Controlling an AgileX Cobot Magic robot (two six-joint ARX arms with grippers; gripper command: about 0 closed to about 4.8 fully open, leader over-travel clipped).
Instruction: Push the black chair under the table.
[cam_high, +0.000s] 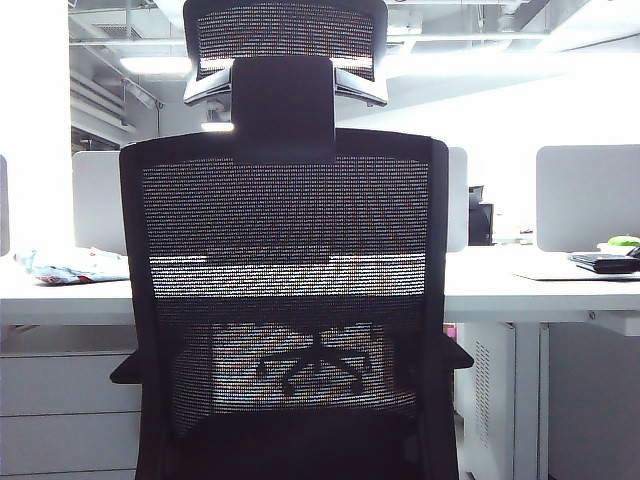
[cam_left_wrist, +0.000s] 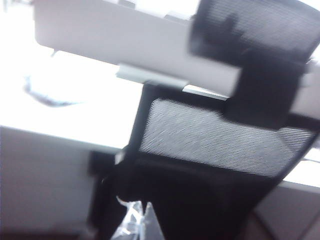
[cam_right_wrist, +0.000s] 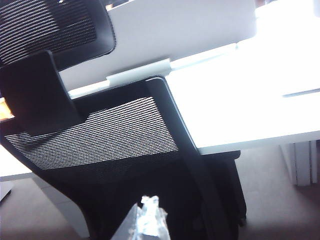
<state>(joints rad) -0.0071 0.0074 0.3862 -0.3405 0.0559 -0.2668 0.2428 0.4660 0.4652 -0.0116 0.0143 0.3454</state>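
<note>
- In the exterior view, the black chair (cam_high: 285, 300) is seen from behind, filling the middle of the frame with its mesh back facing the camera. The table (cam_high: 520, 285) runs across behind it, and the chair's flat armrests sit just below the tabletop's edge; neither gripper is visible here. A crumpled bag (cam_high: 70, 265) lies on the left of the tabletop, and a dark device (cam_high: 605, 262) on the right.
- In the left wrist view, the chair's back frame (cam_left_wrist: 142, 125) is seen close ahead, though blurred. Only a pale tip of the left gripper (cam_left_wrist: 135, 220) shows at the picture's edge, just short of the frame; it is closed.
- In the right wrist view, the opposite frame edge (cam_right_wrist: 182, 135) is seen against the white tabletop (cam_right_wrist: 260, 100). The right gripper (cam_right_wrist: 145, 220) is likewise shown only as a pale tip near the chair, also closed.
- The push is judged best made with both grippers pressed evenly on the solid frame, not the mesh, so the chair is rolled straight and the armrests are passed under the top.
</note>
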